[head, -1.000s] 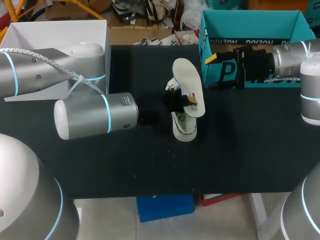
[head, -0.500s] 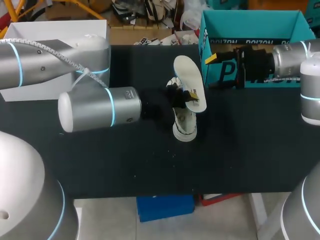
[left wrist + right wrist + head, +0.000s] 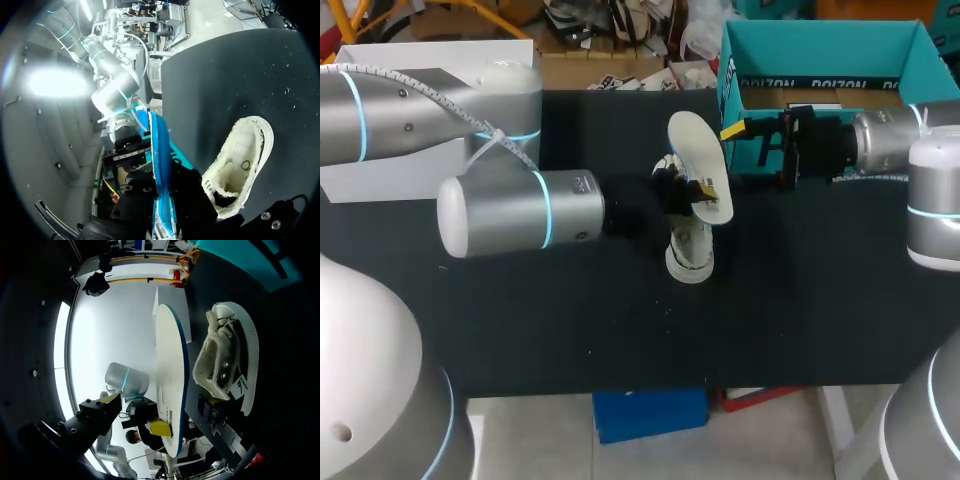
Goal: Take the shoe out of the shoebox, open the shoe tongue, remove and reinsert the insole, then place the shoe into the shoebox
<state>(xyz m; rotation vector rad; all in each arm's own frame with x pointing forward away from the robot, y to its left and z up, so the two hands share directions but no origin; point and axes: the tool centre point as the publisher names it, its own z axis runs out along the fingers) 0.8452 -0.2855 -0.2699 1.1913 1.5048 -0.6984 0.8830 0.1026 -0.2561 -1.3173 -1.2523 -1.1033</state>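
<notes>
My left claw (image 3: 703, 192) is pinching the white oval foam insole with a blue underside (image 3: 692, 150), holding it up on edge just over the white fleece-lined shoe (image 3: 688, 250). The shoe stands upright on its sole on the black table (image 3: 800, 310), with its opening facing up. It sits apart from the teal cardboard shoebox (image 3: 820, 45) at the far right. The insole is out, so I judge reinserting it is the step in hand. Holding it edge-on leaves one end free to steer into the opening. My right claw (image 3: 745, 148) is spread, close beside the insole, in front of the box, likely to steady or take it. Whether it touches, can't tell.
</notes>
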